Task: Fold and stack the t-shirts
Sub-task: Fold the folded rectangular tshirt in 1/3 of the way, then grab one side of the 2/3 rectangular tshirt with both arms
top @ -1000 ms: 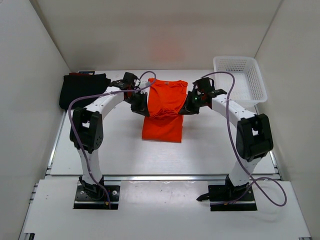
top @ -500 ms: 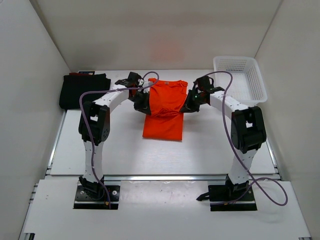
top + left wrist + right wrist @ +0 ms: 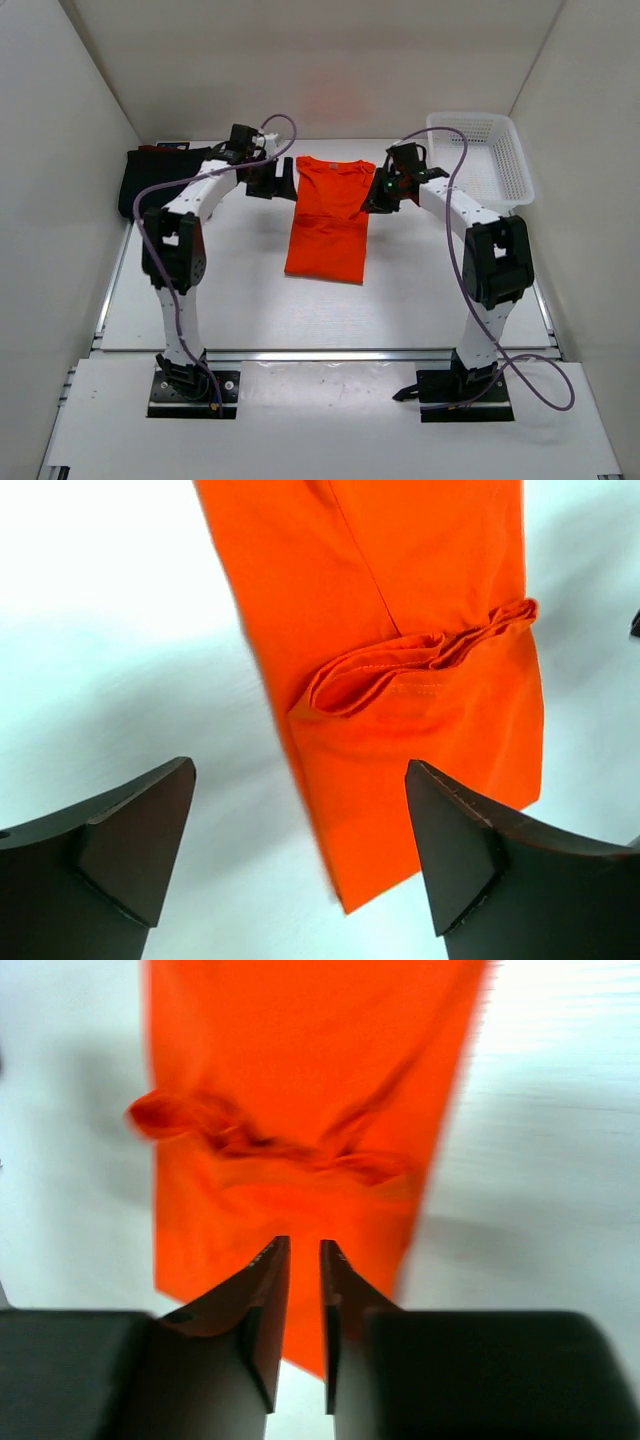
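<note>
Cloth, soft and bright orange, lies flat on the smooth white table (image 3: pixel 230 290): the orange t-shirt (image 3: pixel 328 215) is a long, narrow rectangle at the middle of the far half, its neckline toward the back wall. The left wrist view shows a puckered ridge (image 3: pixel 420 660) running across it where a layer doubles over, with a stitched hem at the fold. At the far left corner sits the black t-shirt (image 3: pixel 160 180), a dark folded block. A sliver of darker red shows at its back edge, too small to make out. A white plastic mesh basket (image 3: pixel 470 118) stands at the far right.

The left gripper (image 3: pixel 272 185) hovers just beside the orange shirt's left shoulder with its jaws spread wide and nothing between them. The right gripper (image 3: pixel 378 200) is at the shirt's right edge. In its own camera the fingers (image 3: pixel 268 1290) stand a narrow slit apart, gripping no cloth. That view is blurred, so whether the tips touch the fabric cannot be told.
</note>
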Controlling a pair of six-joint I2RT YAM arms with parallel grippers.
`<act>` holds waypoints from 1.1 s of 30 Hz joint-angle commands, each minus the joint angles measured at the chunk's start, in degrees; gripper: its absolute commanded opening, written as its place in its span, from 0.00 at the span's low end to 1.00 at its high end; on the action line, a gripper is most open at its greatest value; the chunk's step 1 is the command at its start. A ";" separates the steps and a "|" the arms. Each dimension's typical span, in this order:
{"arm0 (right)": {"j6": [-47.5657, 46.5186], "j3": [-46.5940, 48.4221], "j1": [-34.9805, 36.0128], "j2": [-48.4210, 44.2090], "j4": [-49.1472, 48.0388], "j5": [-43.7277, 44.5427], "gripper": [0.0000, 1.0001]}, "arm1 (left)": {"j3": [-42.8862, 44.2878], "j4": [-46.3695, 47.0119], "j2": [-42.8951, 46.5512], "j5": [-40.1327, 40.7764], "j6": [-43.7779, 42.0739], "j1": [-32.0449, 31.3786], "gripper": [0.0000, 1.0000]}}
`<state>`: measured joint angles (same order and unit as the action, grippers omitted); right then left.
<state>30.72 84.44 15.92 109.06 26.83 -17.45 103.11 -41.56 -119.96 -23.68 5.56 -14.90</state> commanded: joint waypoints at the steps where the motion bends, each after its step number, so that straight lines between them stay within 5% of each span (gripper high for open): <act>1: -4.27 -1.47 6.12 -5.43 -0.90 3.39 0.14 | -9.81 7.35 14.29 1.27 -3.53 0.31 0.94; 7: 3.29 -9.90 8.59 -8.58 2.07 4.17 0.22 | -20.20 -0.79 16.51 2.33 -9.25 -5.58 0.84; 11: 6.45 -16.23 10.35 -11.58 2.00 3.92 0.29 | -30.23 2.61 19.32 2.50 -7.15 -7.08 0.89; 15: 9.17 -22.47 11.15 -13.08 0.07 2.61 0.38 | -31.57 3.41 19.07 6.36 -4.09 -9.00 0.91; 25: 14.01 -31.09 11.41 -14.75 -6.70 -0.30 0.38 | -35.61 7.72 15.46 1.00 2.25 -7.96 0.86; 33: 15.60 -34.87 9.92 -14.31 -12.94 -2.41 0.36 | -36.67 10.00 14.23 1.53 4.10 -9.10 0.56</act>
<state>45.10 50.68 26.20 95.74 17.85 -19.38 66.81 -34.30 -105.89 -20.64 8.19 -23.81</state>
